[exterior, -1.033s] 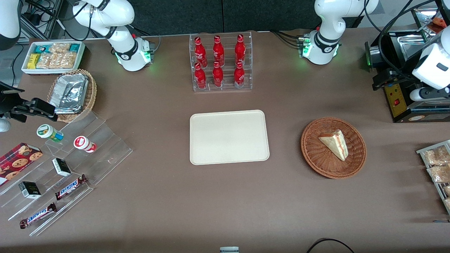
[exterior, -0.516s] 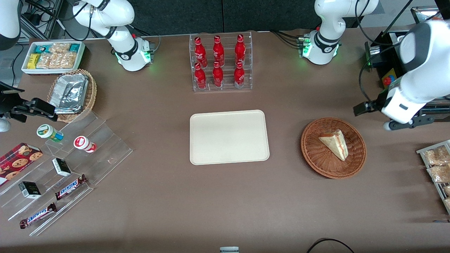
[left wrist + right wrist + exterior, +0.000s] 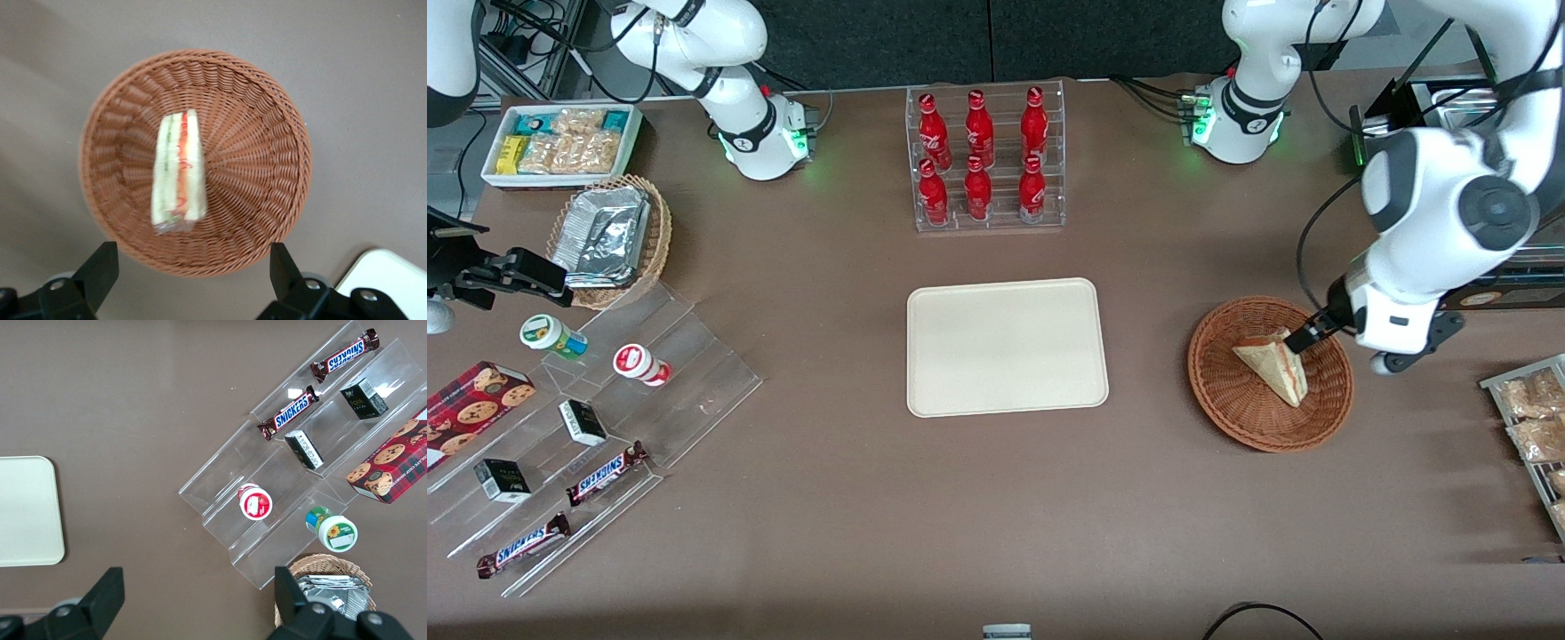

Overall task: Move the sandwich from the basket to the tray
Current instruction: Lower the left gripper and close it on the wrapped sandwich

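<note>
The sandwich [image 3: 1272, 366] [image 3: 179, 170], a pale wedge with red and green filling, lies in the round reddish-brown basket [image 3: 1227, 418] [image 3: 280, 133]. My left gripper [image 3: 1303, 338] [image 3: 190, 273] hangs above the inside of the basket. It is open, with its dark fingers [image 3: 100, 267] spread wide and nothing between them. It touches neither sandwich nor basket. The cream tray [image 3: 1005, 347] [image 3: 390, 273] lies flat beside the basket, toward the parked arm's end, with nothing on it.
A clear rack of red bottles [image 3: 985, 160] stands farther from the front camera than the tray. A black machine [image 3: 1440, 258] and a rack of bagged snacks [image 3: 1529, 418] sit at the working arm's end. Acrylic steps with snacks [image 3: 587, 427] lie at the parked arm's end.
The left arm has swung in from the working arm's end of the table, bringing the open gripper over the basket. Sandwich, basket and tray have not moved.
</note>
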`<move>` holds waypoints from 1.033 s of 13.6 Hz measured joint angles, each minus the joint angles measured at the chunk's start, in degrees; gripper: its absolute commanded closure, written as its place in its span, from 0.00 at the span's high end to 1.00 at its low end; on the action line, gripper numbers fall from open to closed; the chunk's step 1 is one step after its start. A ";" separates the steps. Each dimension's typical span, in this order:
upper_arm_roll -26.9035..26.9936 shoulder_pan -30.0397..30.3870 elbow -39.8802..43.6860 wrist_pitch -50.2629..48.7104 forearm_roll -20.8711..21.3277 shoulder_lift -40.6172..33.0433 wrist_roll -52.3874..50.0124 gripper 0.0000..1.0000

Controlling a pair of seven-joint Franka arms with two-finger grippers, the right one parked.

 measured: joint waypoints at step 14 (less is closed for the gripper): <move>0.21 1.77 -7.91 15.32 5.27 9.35 -3.88 0.62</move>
